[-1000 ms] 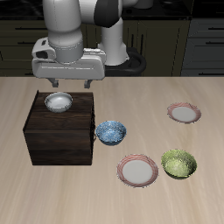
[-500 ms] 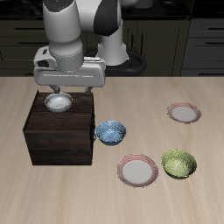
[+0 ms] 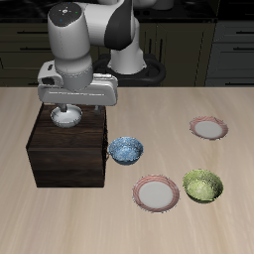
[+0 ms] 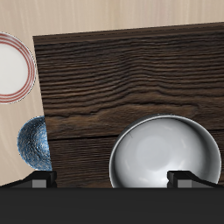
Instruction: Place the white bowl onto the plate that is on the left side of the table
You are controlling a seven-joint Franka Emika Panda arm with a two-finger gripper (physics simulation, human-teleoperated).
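Beige wood grain fills the near strip of the table (image 3: 40,223), and we read outward from there. Low and right of centre in the exterior view lie a redder-rimmed plate (image 3: 156,192) and, just beside it, a green speckled bowl (image 3: 203,185). A little farther back sits a blue speckled bowl (image 3: 126,149), close against a dark brown wooden box (image 3: 67,159) at the left of that frame. Farther still, at the right of the frame, the plate (image 3: 208,128) with the pale pink rim lies bare, with nothing on it.

On the box top rests the white bowl (image 3: 65,117), upright and not lifted. Our tool (image 3: 67,107) hangs directly over it; in the wrist view the white bowl (image 4: 164,151) lies close below with the two dark fingertips (image 4: 40,178) spread, one beside the rim and one over it, so we judge the jaws parted and gripping nothing.

As we see it, the task is at its very start: the grasp is not yet made, and the lift off the box, the carry across the table to the bare plate, and the setting down all remain.
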